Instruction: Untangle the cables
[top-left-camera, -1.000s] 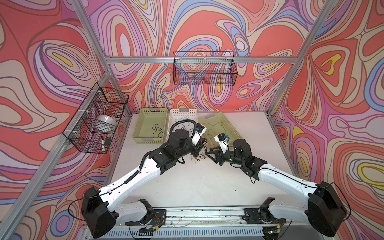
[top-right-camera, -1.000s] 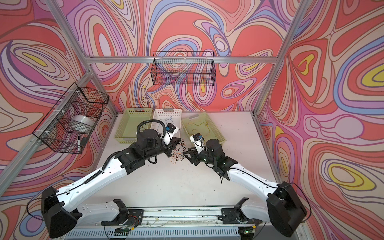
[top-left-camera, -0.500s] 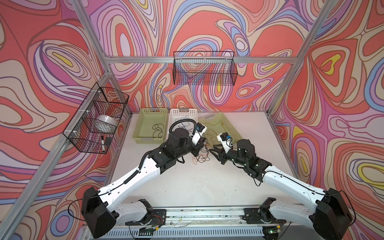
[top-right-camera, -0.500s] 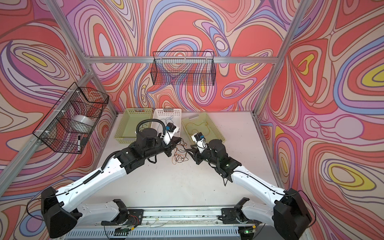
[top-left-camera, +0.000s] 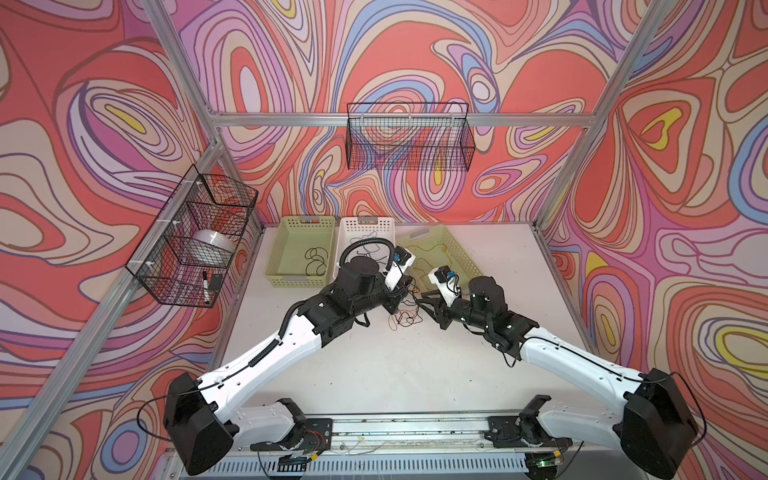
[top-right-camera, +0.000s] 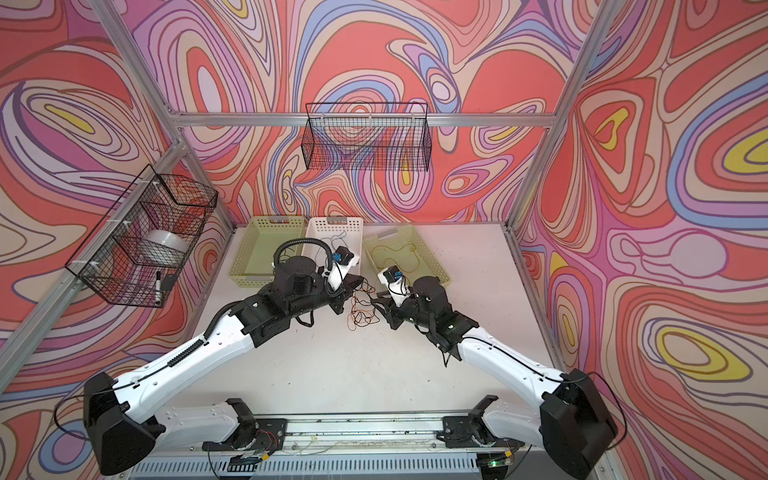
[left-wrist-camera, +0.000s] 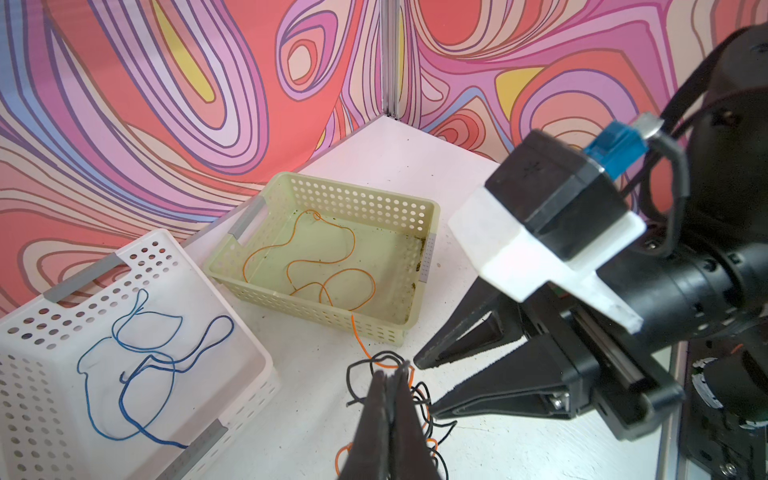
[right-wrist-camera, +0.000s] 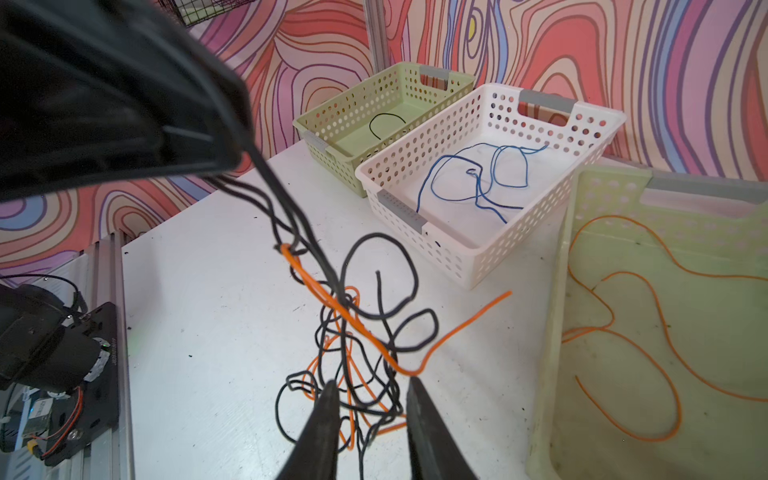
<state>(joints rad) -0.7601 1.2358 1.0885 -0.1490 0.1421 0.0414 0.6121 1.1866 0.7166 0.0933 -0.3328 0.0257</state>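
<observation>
The cables (top-left-camera: 405, 318) (top-right-camera: 360, 311) form a loose tangle of thin orange and black strands on the white table between both arms. My left gripper (left-wrist-camera: 392, 370) (top-left-camera: 400, 297) is shut on strands at the top of the tangle. Black strands hang from it down into the knot (right-wrist-camera: 357, 332), which is partly lifted. My right gripper (right-wrist-camera: 372, 386) (left-wrist-camera: 424, 386) (top-right-camera: 376, 301) faces it from the other side. Its jaws stand apart, with several strands of the tangle's lower part between them. One orange end (right-wrist-camera: 469, 320) trails out sideways.
Three perforated baskets stand at the back. A green one (top-left-camera: 291, 282) holds a black cable, a white one (right-wrist-camera: 415, 166) holds blue cables, and a pale green one (left-wrist-camera: 324, 307) holds an orange cable. Wire baskets (top-left-camera: 409, 137) (top-left-camera: 191, 237) hang on the walls.
The right gripper's jaws have narrowed around the tangle's strands and it has shifted slightly. The left gripper has stayed shut on the cables.
</observation>
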